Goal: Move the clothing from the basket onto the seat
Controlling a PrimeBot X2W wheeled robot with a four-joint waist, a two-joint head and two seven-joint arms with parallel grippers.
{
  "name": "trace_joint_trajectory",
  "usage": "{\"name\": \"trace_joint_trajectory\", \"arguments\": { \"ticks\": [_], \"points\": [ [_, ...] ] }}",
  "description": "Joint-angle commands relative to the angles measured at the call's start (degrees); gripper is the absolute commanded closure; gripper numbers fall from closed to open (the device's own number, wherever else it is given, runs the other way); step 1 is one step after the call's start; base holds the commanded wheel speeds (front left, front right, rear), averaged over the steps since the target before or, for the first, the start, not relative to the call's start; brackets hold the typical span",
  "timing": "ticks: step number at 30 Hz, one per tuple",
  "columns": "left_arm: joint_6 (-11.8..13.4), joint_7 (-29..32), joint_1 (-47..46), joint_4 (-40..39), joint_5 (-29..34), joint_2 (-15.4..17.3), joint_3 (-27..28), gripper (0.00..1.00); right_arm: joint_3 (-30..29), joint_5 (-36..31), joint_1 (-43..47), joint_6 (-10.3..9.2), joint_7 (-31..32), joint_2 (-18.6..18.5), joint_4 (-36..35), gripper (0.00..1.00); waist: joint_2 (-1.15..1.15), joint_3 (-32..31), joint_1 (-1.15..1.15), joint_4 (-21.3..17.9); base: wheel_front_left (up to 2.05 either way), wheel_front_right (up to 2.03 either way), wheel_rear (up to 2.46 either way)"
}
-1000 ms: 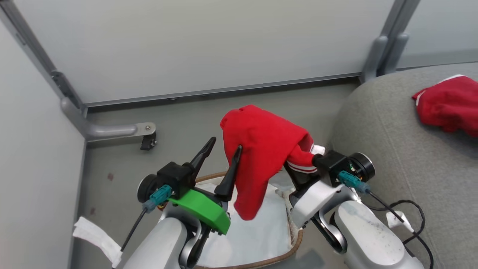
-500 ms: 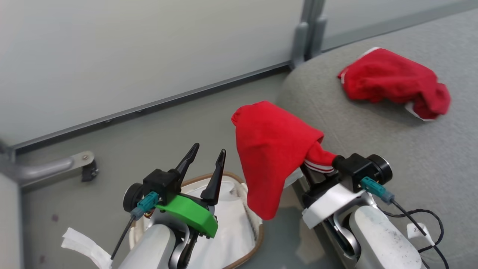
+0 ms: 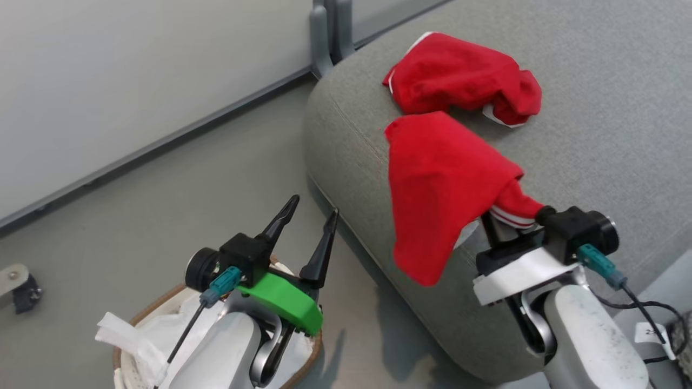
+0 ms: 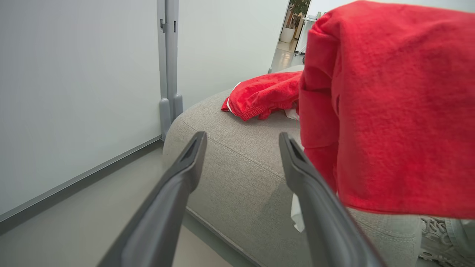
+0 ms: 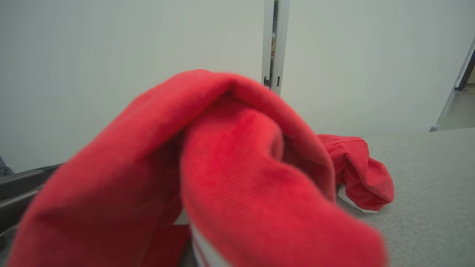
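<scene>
At the near left the basket (image 3: 116,356) sits on the floor (image 3: 162,189). The part in view holds a white liner (image 3: 167,324), and I can see no red cloth in it. Above its rim hangs the left hand (image 3: 314,206), its two fingers spread wide and grasping nothing, pointing toward the corner of the couch.

To the right, the right hand (image 3: 503,229) is clenched on the striped cuff of a red garment (image 3: 438,183), which drapes over the fingers and hangs in a long fold. The garment's upper part is over the seat (image 3: 605,108), but its lower tip dangles in front of the seat's near-left edge. Just beyond it, farther along the cushion, a second red garment (image 3: 465,81) lies crumpled, already in place.

The step in hand, as I read it, is laying down what looks like the last piece. To do it well:

- Carry the right hand farther over the cushion so the hanging tail clears the rounded edge rather than trailing down its side. If it is released too near the rim, the soft cloth could slide to the floor.
- Lower until most of the fabric rests on the cushion, then let go.
- Draw the fingers back low and straight, so the cuff wrapped around them does not come along.
- Aim for the bare patch on the near side of the other garment.

The left hand is clear of all this and has no need to move.
</scene>
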Motion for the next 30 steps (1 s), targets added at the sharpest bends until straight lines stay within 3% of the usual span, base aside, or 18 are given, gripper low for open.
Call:
{"name": "trace_joint_trajectory", "arguments": {
  "ticks": [1, 6, 17, 23, 30],
  "points": [
    [-0.17, -0.02, -1.07, 0.19, -0.26, 0.74, -0.39, 0.0, -0.78, -0.67, 0.18, -0.06, -0.15, -0.18, -1.03, 1.0, -0.01, 3.31, 0.0, -2.33, 0.0, 0.0, 0.0],
    [-0.18, -0.02, -3.43, -0.02, -0.92, 1.69, -2.91, 0.0, -5.02, -1.41, -2.39, -0.06, -0.15, -2.26, -3.43, 1.0, -0.01, 6.15, 0.0, -2.53, 0.0, 0.0, 0.0],
    [-0.18, -0.02, -7.63, -1.56, -0.84, 5.74, -7.15, 0.0, -10.09, -5.44, -20.29, -0.06, -0.14, -12.57, -0.29, 1.0, -0.01, 14.51, 0.0, -0.77, 0.0, 0.0, 0.0],
    [-0.18, -0.02, -11.78, -1.98, -1.68, 7.8, -10.27, 0.0, -13.96, -7.14, -31.28, -0.07, -0.14, -17.6, 6.88, 1.0, -0.01, 19.78, 0.0, 2.26, 0.0, 0.0, 0.0],
    [-0.18, -0.02, -16.09, -2.15, -2.3, 9.54, -13.66, 0.0, -18.22, -9.74, -39.98, -0.06, -0.13, -17.67, 18.72, 1.0, -0.01, 25.1, 0.0, 5.93, 0.0, 0.0, 0.0]
  ]
}}
